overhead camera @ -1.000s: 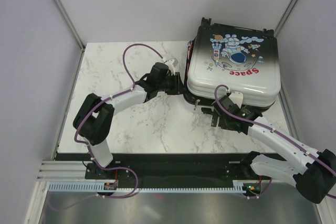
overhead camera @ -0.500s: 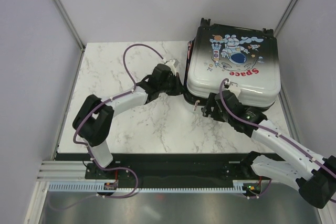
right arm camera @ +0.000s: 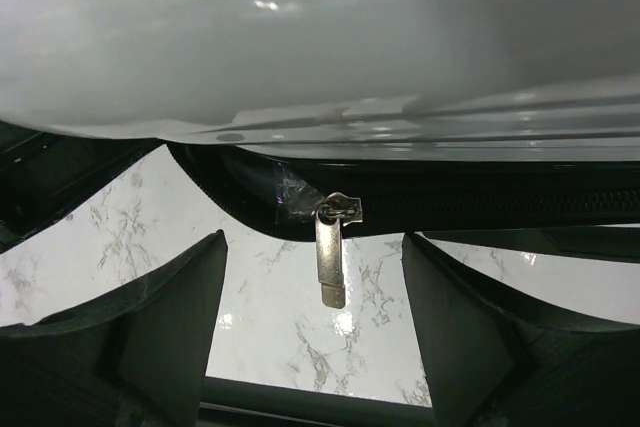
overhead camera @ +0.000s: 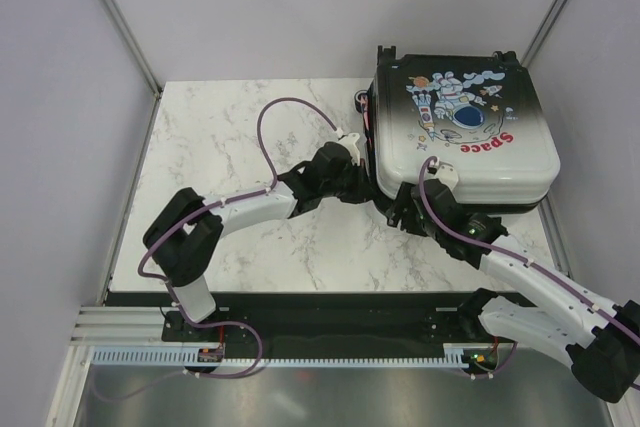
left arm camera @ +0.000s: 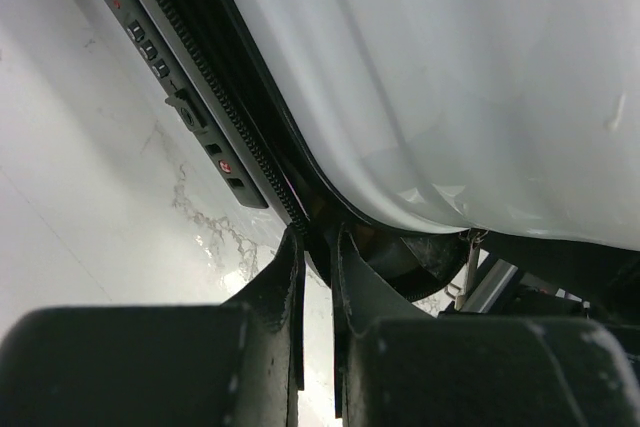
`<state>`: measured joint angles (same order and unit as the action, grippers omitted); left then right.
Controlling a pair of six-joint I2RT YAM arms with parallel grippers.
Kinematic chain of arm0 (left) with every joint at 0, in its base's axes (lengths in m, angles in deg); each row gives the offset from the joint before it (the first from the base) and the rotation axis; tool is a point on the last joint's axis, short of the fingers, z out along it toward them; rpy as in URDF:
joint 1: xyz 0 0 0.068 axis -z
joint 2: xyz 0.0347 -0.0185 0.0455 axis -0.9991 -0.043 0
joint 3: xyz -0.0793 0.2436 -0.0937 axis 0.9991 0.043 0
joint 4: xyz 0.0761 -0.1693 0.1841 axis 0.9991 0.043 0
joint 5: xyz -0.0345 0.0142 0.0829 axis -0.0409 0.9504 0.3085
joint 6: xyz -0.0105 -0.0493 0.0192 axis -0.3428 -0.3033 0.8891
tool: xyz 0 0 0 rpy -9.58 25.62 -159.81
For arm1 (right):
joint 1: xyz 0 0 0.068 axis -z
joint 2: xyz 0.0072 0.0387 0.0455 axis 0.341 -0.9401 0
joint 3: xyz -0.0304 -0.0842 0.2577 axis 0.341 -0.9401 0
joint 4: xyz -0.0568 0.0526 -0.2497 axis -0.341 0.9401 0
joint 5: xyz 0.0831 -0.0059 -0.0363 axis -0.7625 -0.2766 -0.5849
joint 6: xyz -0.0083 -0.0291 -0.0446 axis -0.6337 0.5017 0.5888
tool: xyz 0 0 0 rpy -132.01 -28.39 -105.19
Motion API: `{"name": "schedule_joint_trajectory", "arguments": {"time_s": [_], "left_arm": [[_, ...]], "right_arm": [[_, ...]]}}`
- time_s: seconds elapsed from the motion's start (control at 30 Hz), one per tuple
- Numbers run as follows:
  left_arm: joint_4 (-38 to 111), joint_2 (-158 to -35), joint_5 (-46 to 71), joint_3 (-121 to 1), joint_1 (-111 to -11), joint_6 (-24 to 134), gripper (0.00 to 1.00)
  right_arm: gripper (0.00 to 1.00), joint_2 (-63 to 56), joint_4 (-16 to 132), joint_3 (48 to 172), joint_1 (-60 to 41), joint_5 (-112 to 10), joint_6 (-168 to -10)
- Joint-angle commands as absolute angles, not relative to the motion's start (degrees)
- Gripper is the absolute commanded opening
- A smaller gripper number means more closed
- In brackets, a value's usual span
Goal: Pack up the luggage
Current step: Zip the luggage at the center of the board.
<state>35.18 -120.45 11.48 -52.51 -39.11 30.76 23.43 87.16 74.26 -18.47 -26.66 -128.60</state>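
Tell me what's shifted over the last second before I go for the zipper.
The luggage slid right and its lid lies flatter. The left gripper followed it right, to the near-left corner seam. The right gripper closed in on the front edge, open around the zipper pull. The table is unchanged.

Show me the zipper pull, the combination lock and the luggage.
zipper pull (right arm camera: 332, 259): right wrist view, hanging metal tab.
combination lock (left arm camera: 178, 97): left wrist view, panel middle.
luggage (overhead camera: 482, 169): top external view, white shell.
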Motion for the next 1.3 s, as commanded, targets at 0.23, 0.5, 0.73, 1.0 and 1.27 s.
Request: {"name": "schedule_joint_trajectory", "arguments": {"time_s": [0.23, 0.5, 0.73, 1.0, 1.27], "left_arm": [[32.7, -121.6, -0.5, -51.6, -33.3, 29.6, 0.02], [29.0, -122.4, -4.3, -51.2, -32.3, 30.1, 0.02], [29.8, -120.9, -3.4, -50.3, -32.3, 30.4, 0.07], [35.3, -116.0, 2.0, -52.4, -33.0, 31.6, 0.41], [38.6, -111.7, 7.3, -52.2, -35.5, 30.8, 0.45]], "right_arm": [[0.67, 26.2, 93.2, 71.8, -18.6, -25.3, -131.1], [0.55, 32.6, 87.4, 67.2, -18.6, -26.1, -127.1], [0.28, 32.2, 87.1, 66.8, -18.6, -25.4, -125.2], [0.0, 31.8, 96.9, 70.4, -18.6, -23.9, -128.0], [0.0, 38.6, 105.5, 73.7, -18.6, -24.1, -132.7]]}}
